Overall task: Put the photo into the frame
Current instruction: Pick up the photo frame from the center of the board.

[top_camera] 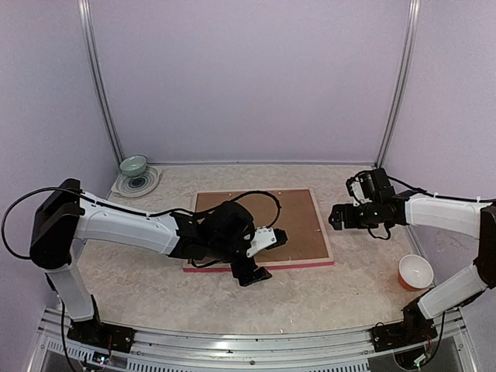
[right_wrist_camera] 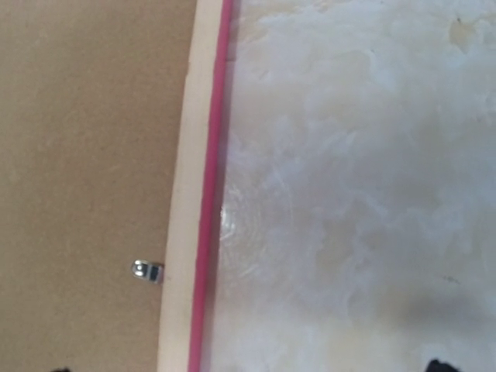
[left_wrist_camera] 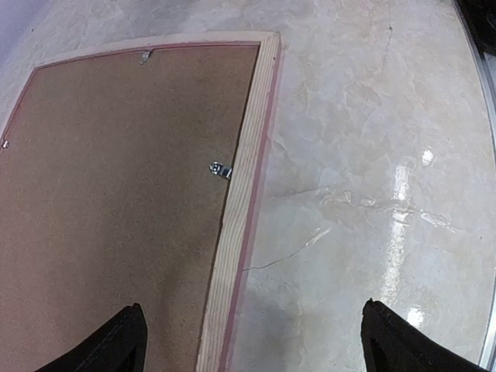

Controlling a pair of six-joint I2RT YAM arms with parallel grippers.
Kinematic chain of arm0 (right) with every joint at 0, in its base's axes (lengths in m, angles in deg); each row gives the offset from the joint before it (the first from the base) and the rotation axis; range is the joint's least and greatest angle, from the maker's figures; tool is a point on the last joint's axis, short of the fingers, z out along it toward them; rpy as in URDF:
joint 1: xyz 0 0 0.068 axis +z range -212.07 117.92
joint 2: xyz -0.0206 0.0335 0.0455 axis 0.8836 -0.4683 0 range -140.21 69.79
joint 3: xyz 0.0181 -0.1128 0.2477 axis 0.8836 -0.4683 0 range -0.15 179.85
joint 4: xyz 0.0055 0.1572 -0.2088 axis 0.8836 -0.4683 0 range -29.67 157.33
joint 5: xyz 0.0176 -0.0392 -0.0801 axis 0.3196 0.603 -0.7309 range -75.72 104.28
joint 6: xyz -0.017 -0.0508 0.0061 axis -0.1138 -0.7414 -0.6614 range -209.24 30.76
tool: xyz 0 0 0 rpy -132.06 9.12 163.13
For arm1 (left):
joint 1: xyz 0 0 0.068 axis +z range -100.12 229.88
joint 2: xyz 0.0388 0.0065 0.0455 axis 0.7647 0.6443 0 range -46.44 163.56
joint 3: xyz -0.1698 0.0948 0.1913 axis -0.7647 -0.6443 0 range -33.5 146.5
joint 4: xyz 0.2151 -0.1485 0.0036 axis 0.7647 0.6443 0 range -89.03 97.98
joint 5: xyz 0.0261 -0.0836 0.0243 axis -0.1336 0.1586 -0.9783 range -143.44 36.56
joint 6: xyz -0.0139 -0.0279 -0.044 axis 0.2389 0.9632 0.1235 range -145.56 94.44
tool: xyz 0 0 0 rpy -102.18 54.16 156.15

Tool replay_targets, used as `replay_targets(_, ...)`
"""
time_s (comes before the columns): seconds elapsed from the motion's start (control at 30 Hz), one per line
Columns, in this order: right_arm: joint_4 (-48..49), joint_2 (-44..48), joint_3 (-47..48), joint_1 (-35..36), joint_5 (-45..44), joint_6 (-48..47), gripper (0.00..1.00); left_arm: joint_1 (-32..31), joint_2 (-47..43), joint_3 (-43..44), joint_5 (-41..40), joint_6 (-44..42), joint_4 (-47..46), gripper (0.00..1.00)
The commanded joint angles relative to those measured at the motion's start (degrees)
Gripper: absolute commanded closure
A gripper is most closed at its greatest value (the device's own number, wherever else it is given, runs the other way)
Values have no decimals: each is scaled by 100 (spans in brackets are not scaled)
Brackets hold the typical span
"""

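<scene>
Left tool (left_wrist_camera: 256, 345), jaws wide, astride frame (left_wrist_camera: 242, 172) rail

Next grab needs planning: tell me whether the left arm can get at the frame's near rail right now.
Probably yes. The left gripper hangs open right over the near rail of the frame, straddling it, with nothing in between.

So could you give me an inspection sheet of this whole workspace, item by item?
Surface: pale marbled table.
Job's things: frame face down, brown backing board in it; photo nothing seen.
Clutter: green bowl far left, orange bowl near right.
End effectors: left end effector open over the frame's near rail; right end effector open beside its right rail.
Cables: black cable loops over the backing board.
Surroundings: lilac walls, metal posts.
</scene>
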Motion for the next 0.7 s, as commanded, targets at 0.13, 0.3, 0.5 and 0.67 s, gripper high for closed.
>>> replay_targets(0.13,176,150,-119,-99,92,52,1,1,522,128,-233,-398,-290,12)
replay_targets(0.3,192,155,-146,-128,112,50,1,62,824,202,-132,-562,-394,24)
replay_targets(0.5,206,198,-170,-143,133,57,1,173,1059,299,-128,-630,-437,43)
replay_targets(0.67,201,226,-156,-161,163,60,1,232,1210,359,-105,-659,-379,51)
